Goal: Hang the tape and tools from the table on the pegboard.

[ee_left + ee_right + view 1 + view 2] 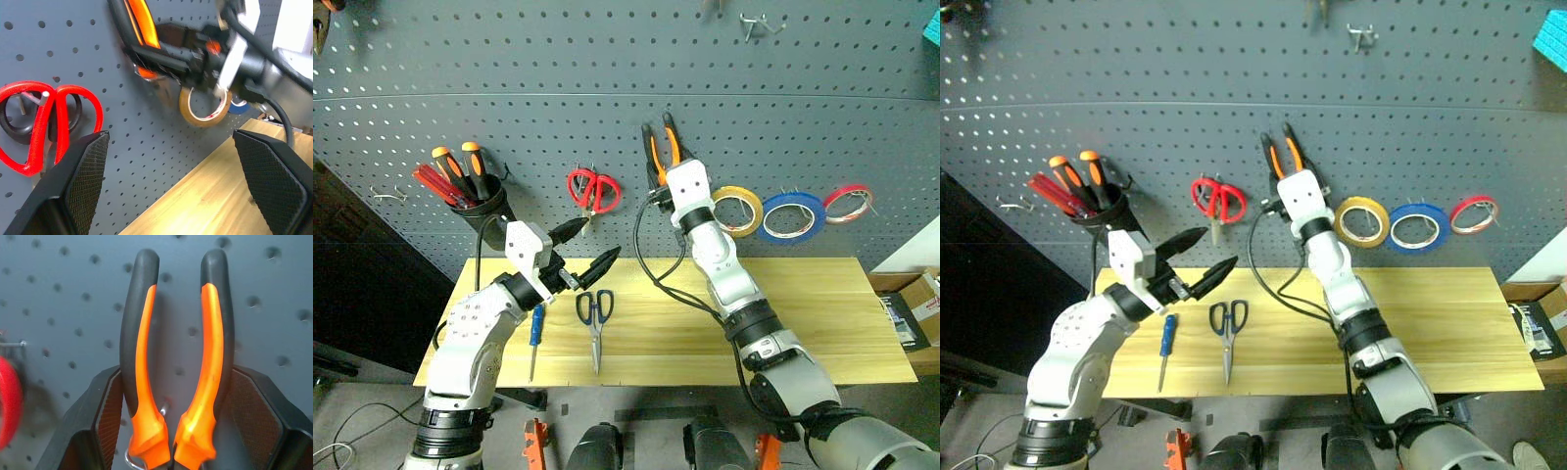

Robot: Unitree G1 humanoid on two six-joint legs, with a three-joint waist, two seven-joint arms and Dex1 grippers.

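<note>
**Pliers going onto the pegboard hook**

The right gripper (168, 431) is holding the pliers (662, 147) handles-up against the pegboard (607, 69), between the red scissors (594, 189) and the yellow tape (737, 210), which is already hanging beside the blue tape roll (792, 216) and the red tape roll (848, 203). In the right wrist view a small metal hook (165, 409) is showing in the gap between the two orange handles, so the step in hand seems to be seating the pliers on it. Doing it well means keeping the handles straddling that hook and letting the joint settle onto it before letting go; whether the weight is already resting on the hook is hard to tell from here.

The right gripper's fingers are standing partly apart, closed on the lower handles from both sides. The left gripper (585, 245) is spread wide and holding nothing, hovering above the table (822, 323), where the blue-handled screwdriver (535, 338) and the dark-handled scissors (595, 323) are lying, not yet hung.
</note>
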